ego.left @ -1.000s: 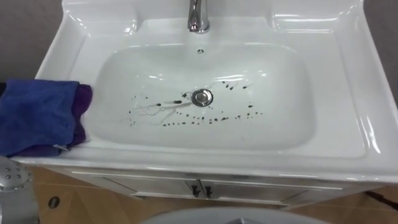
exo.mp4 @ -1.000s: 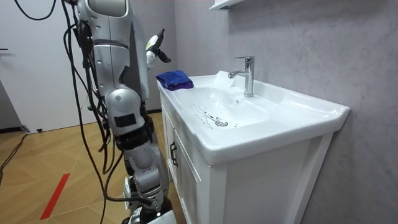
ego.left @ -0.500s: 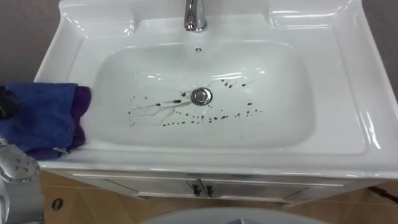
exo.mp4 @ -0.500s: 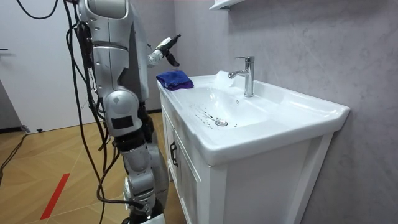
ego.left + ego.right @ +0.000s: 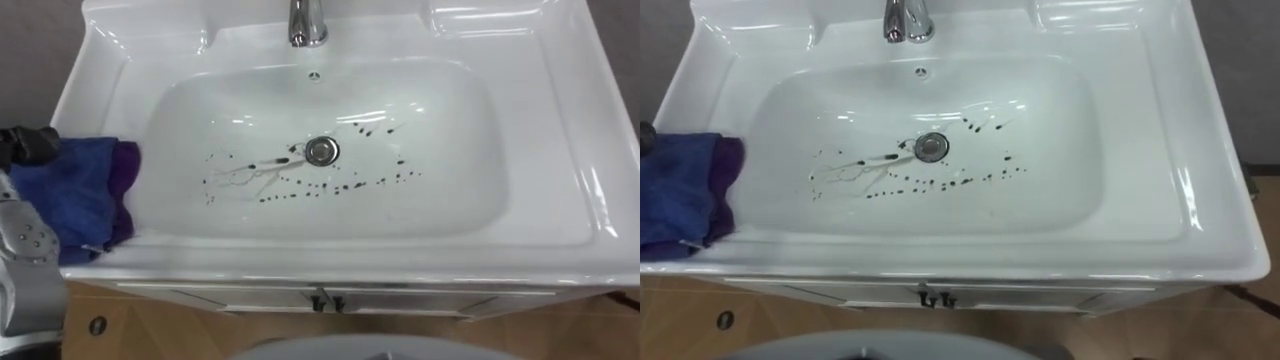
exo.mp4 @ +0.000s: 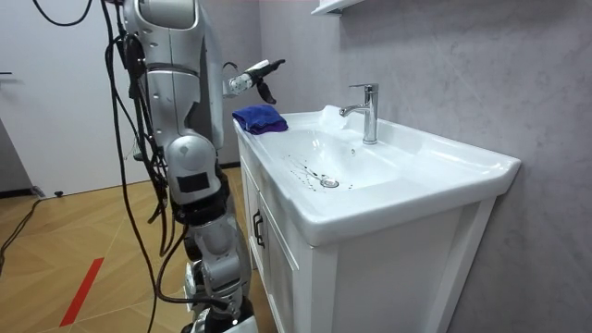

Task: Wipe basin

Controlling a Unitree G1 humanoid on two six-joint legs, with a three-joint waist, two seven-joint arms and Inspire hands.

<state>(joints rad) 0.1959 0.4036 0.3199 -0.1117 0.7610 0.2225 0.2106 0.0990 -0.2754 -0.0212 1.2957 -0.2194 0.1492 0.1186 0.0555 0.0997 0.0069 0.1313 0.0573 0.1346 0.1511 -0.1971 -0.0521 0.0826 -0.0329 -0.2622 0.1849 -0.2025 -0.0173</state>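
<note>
Left hand farther forward now, above blue cloth beside basin, fingers outstretched, empty.

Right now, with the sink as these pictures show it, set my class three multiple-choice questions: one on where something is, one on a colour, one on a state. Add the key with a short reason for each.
1. Where does the cloth lie?
A) on the left rim of the basin
B) inside the basin
C) on the right rim of the basin

2. What colour is the cloth?
A) white
B) blue, with a purple edge
C) green

3. How is the inside of the basin?
A) wiped clean
B) full of water
C) flecked with dark specks round the drain

Key:
1 A, since the cloth rests on the left rim, outside the hollow.
2 B, since its folds are blue, with purple on the side toward the hollow.
3 C, since the dark specks lie scattered about the drain.
</note>
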